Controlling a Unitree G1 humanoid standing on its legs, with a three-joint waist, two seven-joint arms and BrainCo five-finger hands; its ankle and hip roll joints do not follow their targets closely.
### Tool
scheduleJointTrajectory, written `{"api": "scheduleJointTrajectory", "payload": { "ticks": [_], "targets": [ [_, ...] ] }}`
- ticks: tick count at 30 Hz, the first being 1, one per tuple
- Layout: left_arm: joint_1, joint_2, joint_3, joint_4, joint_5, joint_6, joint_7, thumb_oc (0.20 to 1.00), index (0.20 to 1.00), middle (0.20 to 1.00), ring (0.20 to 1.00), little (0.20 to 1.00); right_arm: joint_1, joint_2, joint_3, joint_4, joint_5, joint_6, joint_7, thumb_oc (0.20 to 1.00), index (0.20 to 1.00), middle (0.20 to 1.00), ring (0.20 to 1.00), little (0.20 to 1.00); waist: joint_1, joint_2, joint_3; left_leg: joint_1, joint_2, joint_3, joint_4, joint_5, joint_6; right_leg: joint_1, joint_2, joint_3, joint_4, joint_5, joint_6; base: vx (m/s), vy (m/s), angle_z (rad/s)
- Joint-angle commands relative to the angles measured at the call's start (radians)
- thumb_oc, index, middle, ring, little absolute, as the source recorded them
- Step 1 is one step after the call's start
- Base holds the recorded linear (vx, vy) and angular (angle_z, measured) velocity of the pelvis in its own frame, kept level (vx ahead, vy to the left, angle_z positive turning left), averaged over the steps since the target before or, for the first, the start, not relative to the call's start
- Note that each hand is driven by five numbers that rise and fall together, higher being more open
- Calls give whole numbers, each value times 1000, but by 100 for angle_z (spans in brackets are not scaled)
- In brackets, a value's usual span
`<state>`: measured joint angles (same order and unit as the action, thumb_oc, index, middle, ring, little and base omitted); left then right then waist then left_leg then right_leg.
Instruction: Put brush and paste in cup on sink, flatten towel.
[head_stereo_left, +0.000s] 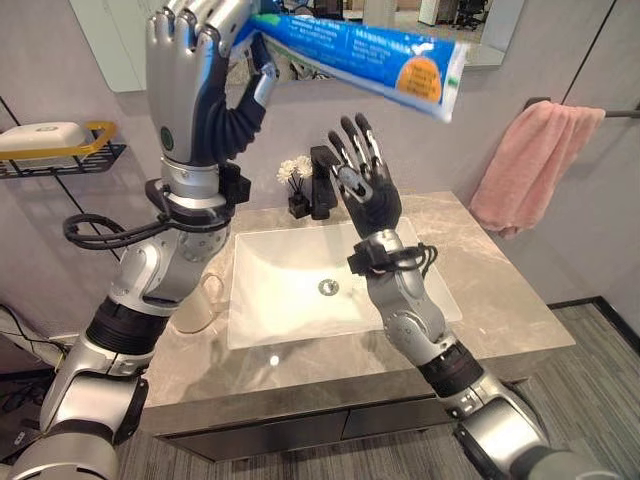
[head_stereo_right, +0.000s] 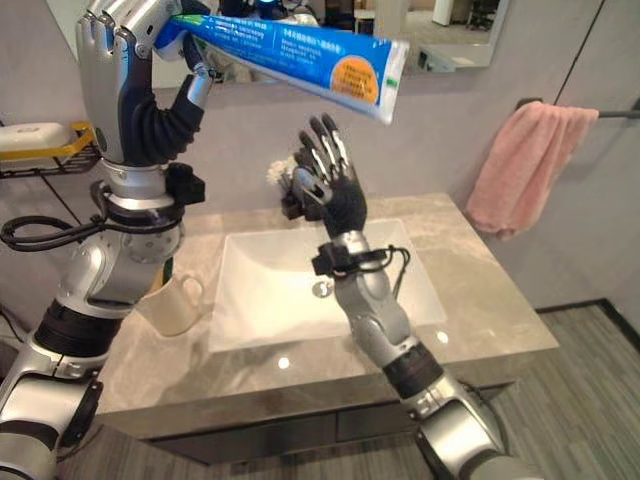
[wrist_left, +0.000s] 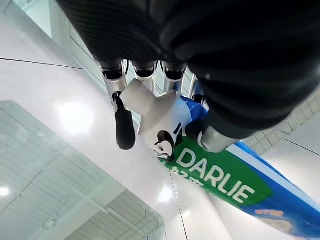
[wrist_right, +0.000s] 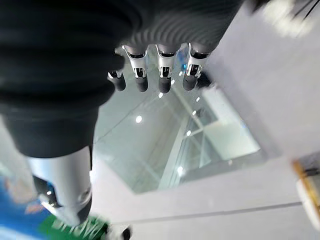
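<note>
A blue toothpaste tube (head_stereo_left: 370, 55) is held high in front of the mirror by my left hand (head_stereo_left: 195, 80), whose fingers are curled round its cap end (wrist_left: 150, 112). The tube's flat end points right and slightly down. My right hand (head_stereo_left: 365, 180) stands raised above the white sink (head_stereo_left: 290, 290), fingers straight and spread, just below the tube's flat end and not touching it. A pale cup (head_stereo_right: 175, 305) stands on the counter left of the sink, partly behind my left arm. A pink towel (head_stereo_left: 525, 165) hangs bunched on a rail at the right wall.
A black faucet (head_stereo_left: 322, 185) and a small pot of white flowers (head_stereo_left: 296, 185) stand behind the sink. A wire shelf with a soap dish (head_stereo_left: 45, 145) hangs on the left wall. The marble counter (head_stereo_left: 500, 300) has bare room to the right.
</note>
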<state>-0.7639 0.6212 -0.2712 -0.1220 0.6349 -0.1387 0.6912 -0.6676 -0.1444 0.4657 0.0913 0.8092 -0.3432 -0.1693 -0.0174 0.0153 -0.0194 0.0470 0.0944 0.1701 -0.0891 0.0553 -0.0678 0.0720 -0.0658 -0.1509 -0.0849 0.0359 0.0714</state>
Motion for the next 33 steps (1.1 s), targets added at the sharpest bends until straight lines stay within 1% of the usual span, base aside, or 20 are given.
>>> {"api": "scheduleJointTrajectory", "payload": {
  "ticks": [1,6,12,14,16,20,22,29,33],
  "targets": [
    [-120,29,-18,38,-52,-14,37,200,200,200,200,200,-161,34,-12,20,-55,-73,-6,1000,1000,1000,1000,1000,15,-62,-70,-10,-6,-22,2,-20,2,-31,-67,34,2,46,61,15,1,3],
    [-138,21,-29,37,-60,-22,45,200,200,200,200,200,-241,52,-20,23,-81,-86,-29,1000,1000,1000,1000,1000,26,-69,-69,-20,-11,-32,2,-21,3,-32,-68,29,0,46,61,19,10,11],
    [-138,14,-36,38,-67,-30,43,200,200,200,200,200,-275,61,-25,8,-94,-92,-39,1000,1000,1000,1000,1000,34,-77,-67,-25,-14,-39,2,-23,7,-34,-70,25,-1,44,61,10,6,3],
    [-128,16,-36,36,-71,-35,40,200,200,200,200,200,-292,63,-33,-2,-118,-96,-56,1000,1000,1000,1000,1000,41,-83,-64,-29,-16,-45,2,-24,9,-35,-70,23,-1,43,62,15,6,2],
    [-122,18,-35,33,-71,-37,38,200,200,200,200,200,-294,63,-38,-7,-125,-96,-62,1000,1000,1000,1000,1000,43,-84,-63,-30,-16,-46,2,-24,9,-35,-70,22,-1,43,62,16,10,5],
    [-57,16,-10,9,-75,-46,37,200,200,200,200,200,-279,49,-87,-40,-192,-110,-117,1000,1000,1000,1000,1000,55,-94,-57,-37,-21,-54,2,-28,14,-36,-73,17,-2,41,63,29,17,5],
    [-45,9,-7,7,-79,-45,38,200,200,200,200,200,-270,50,-93,-44,-206,-111,-131,1000,1000,1000,1000,1000,58,-96,-57,-38,-23,-57,2,-30,16,-36,-74,15,-2,40,62,31,10,15],
    [17,3,9,-28,-79,-61,31,200,200,200,200,200,-258,49,-123,-62,-222,-123,-160,1000,1000,1000,1000,1000,67,-100,-53,-38,-27,-62,2,-35,21,-32,-76,12,-2,36,61,6,3,2],
    [38,0,8,-36,-82,-64,25,200,200,200,200,200,-257,58,-126,-67,-213,-127,-160,1000,1000,1000,1000,1000,71,-102,-52,-38,-29,-63,2,-36,22,-34,-76,12,-2,35,60,0,0,0]
  ]
}}
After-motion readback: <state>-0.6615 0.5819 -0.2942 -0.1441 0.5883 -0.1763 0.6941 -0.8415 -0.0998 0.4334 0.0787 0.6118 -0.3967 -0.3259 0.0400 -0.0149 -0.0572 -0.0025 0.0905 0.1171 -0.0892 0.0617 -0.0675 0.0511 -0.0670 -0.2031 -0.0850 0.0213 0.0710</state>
